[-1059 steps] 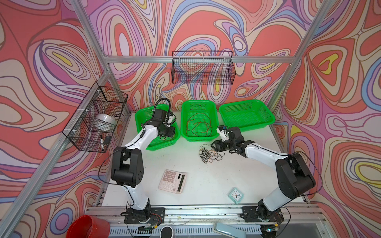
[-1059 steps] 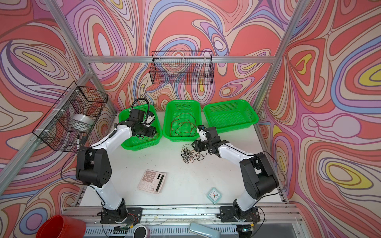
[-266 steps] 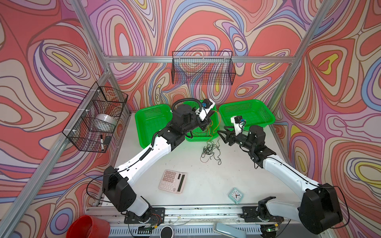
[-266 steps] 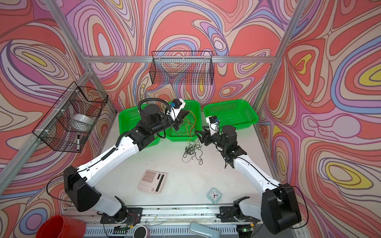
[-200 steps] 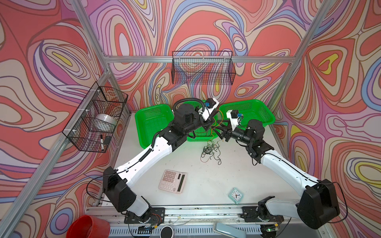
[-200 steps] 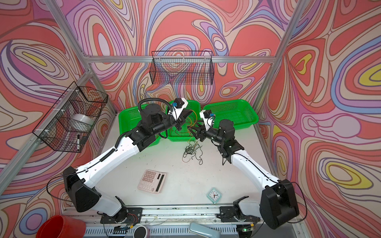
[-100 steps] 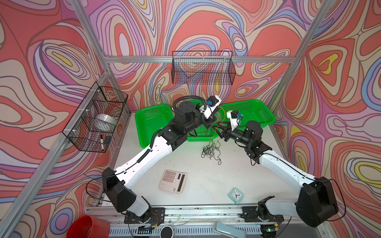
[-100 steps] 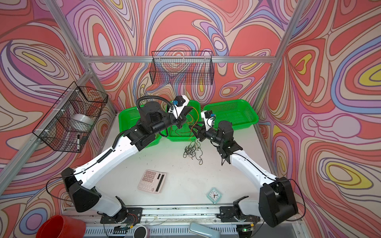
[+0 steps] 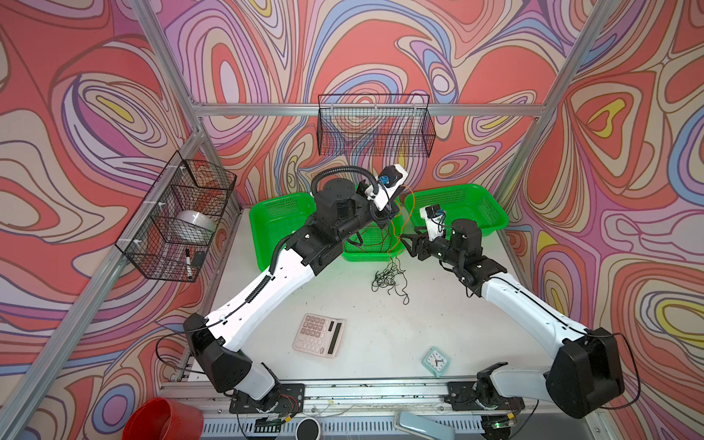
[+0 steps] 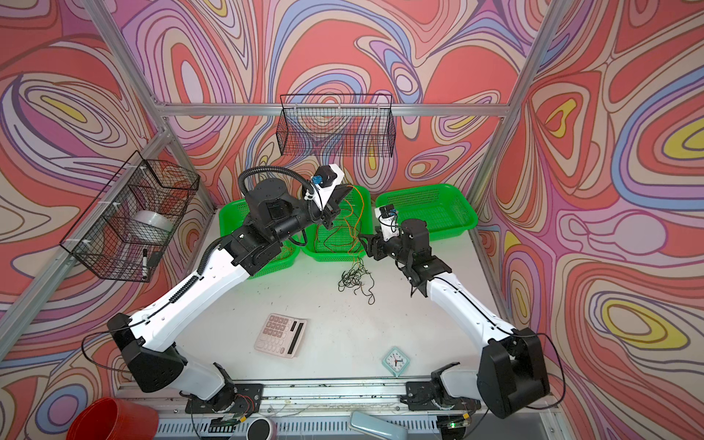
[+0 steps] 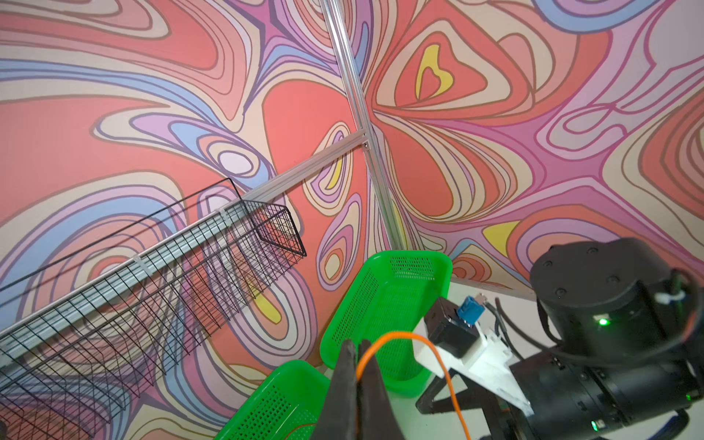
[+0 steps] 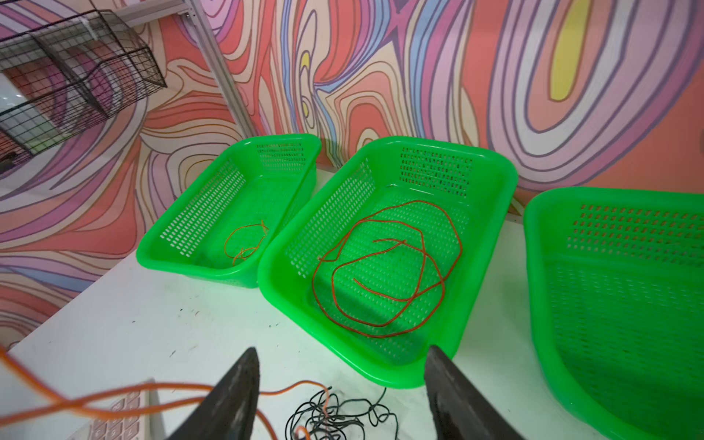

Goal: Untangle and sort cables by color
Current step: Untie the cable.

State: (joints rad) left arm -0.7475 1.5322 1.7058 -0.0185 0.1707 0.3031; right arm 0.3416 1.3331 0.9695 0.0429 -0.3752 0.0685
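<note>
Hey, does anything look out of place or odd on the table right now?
The orange cable pinched in the left gripper trails down into the black cables heaped on the table, apparently not free. A calculator and a clock also lie there, unrelated to sorting.

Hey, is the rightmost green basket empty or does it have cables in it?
Empty. The rightmost basket shows only bare green mesh in the right wrist view and both top views.
</note>
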